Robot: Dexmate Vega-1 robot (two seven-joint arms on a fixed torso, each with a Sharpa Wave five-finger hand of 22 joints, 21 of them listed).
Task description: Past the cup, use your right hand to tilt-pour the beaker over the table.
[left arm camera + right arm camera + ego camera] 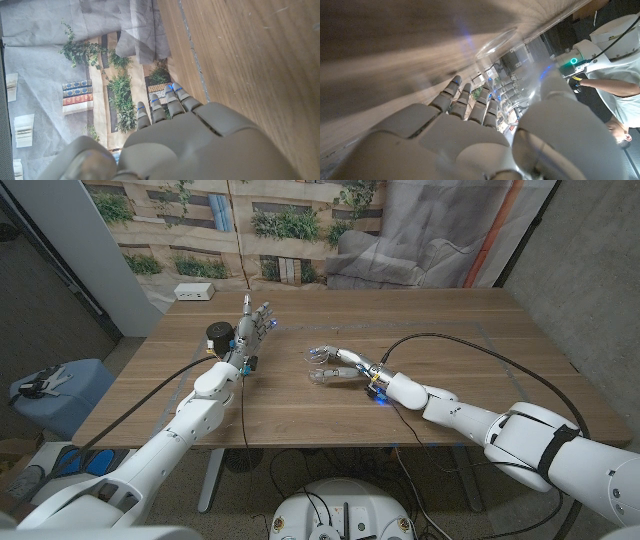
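Beaker (pixel 328 375): clear, tipped sideways, contents unclear | right hand (pixel 335 362) fingers part open around it | left hand (pixel 256 323) fingers apart

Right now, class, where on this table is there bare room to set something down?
Bare wood spans the table's far right, and the near strip between both arms. It is crowded mid-table: the right hand is part open around the tilted beaker, while the left hand stands beside the black cup.
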